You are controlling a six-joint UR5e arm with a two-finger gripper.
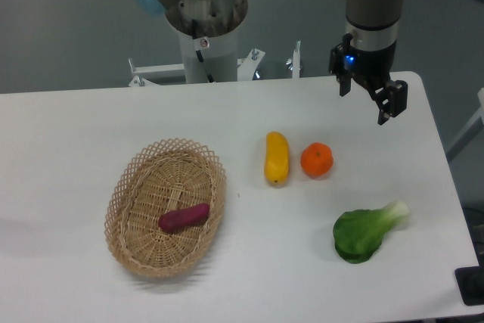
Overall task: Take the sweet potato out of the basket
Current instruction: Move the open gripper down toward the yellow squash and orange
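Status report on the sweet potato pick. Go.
Hand open, empty, above the table's far right. Sweet potato lying in the basket, untouched. Nothing covering it.

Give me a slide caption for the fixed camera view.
Open tool hovers far from the sweet potato lying in the basket.

No text, label, brand, number or sign can be read anywhere here; any markings on the arm are too small to make out.
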